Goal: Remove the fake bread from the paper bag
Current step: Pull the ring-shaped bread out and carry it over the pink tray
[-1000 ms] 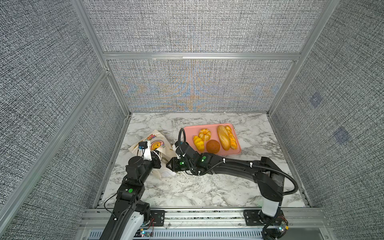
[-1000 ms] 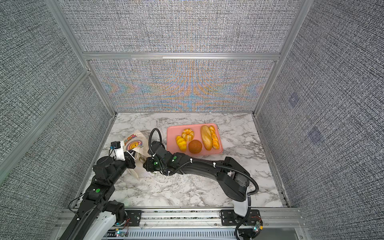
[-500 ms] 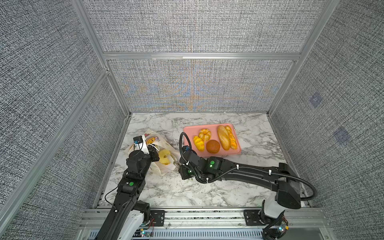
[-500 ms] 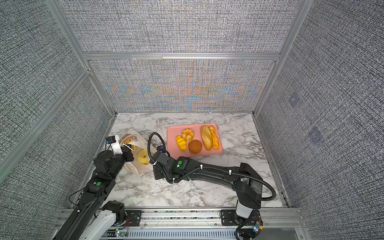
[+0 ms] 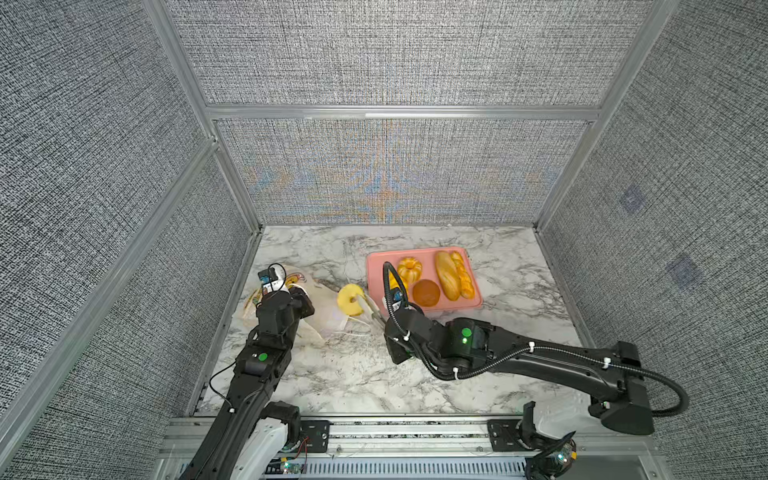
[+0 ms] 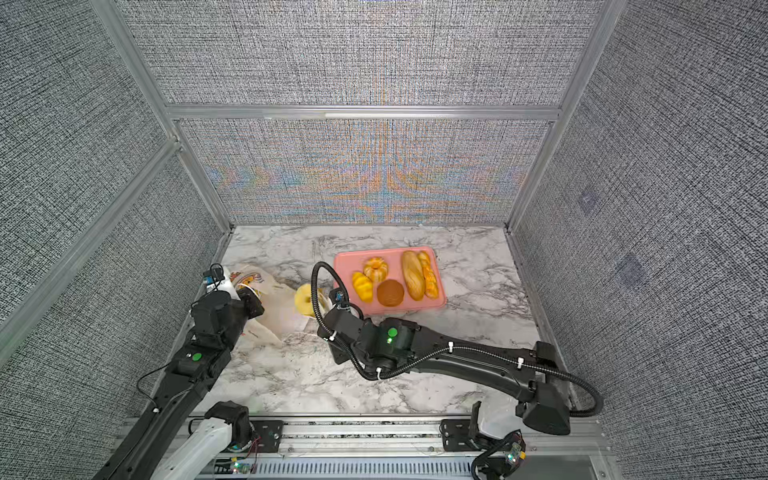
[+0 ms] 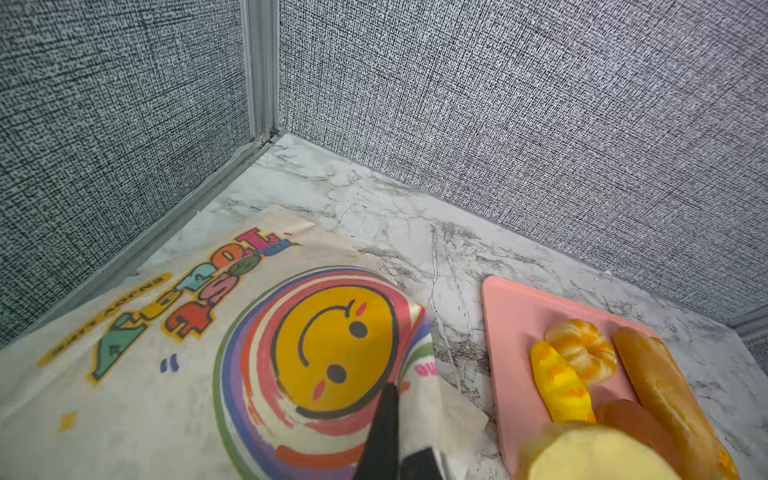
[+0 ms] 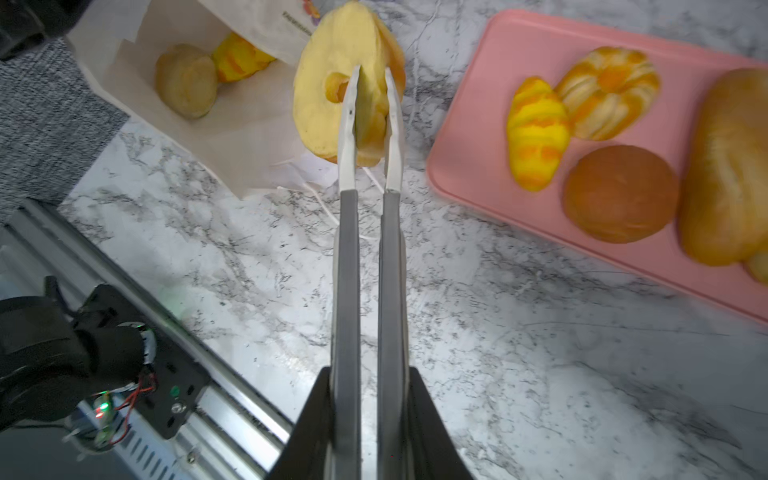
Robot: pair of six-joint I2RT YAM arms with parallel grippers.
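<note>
Right gripper (image 8: 368,376) is squeezing the tongs (image 8: 346,249) narrow, and the tong tips are pinching a ring bun (image 8: 320,104) by one side of its ring, hanging it over the table (image 8: 498,332) between the mouth of the paper bag (image 8: 232,124) and the pink tray (image 8: 469,124). That hold is looking thin and off-centre, so the bun is probably risking a swing or a slip before reaching the tray. Left gripper (image 7: 401,449) is pinching shut on the bag's edge, keeping the lying bag open with two more buns (image 8: 187,85) sitting inside; if that pinch is slipping, the mouth is likely folding closed, and the cord handles (image 8: 320,203) may be snagging the tongs.
</note>
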